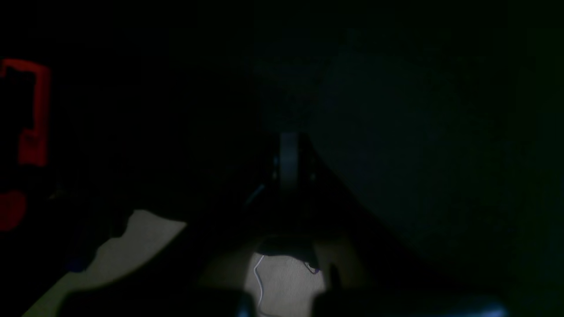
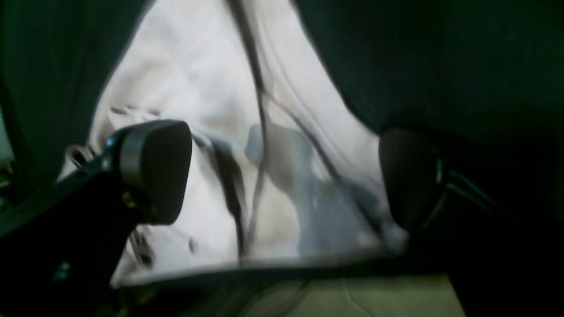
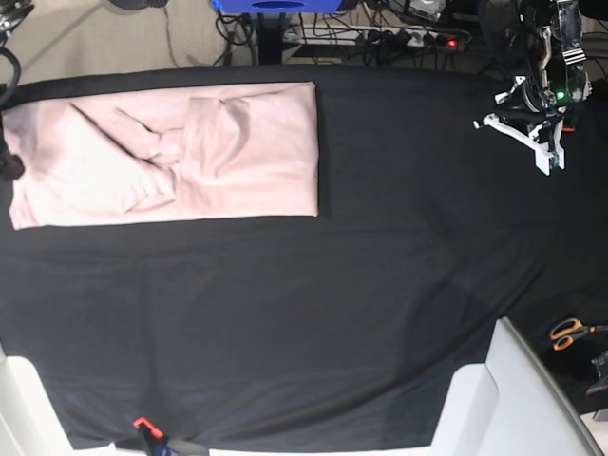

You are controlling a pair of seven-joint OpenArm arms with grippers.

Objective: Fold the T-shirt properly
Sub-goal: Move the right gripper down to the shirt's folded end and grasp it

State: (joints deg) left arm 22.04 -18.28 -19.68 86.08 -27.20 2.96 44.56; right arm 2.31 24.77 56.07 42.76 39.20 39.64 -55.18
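T-shirt (image 3: 180, 157): pale pink, folded to a long band, flat on the black-clothed worktop (image 3: 380, 285), far-left corner. Right end effector (image 2: 282, 176): jaws spread wide above its fabric, gripping nothing. Left end effector (image 3: 541, 142): closed, well apart.

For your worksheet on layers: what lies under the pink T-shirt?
The T-shirt, folded into a long band, lies on the black table cloth. Whatever is beneath its folded layers is covered and cannot be seen.
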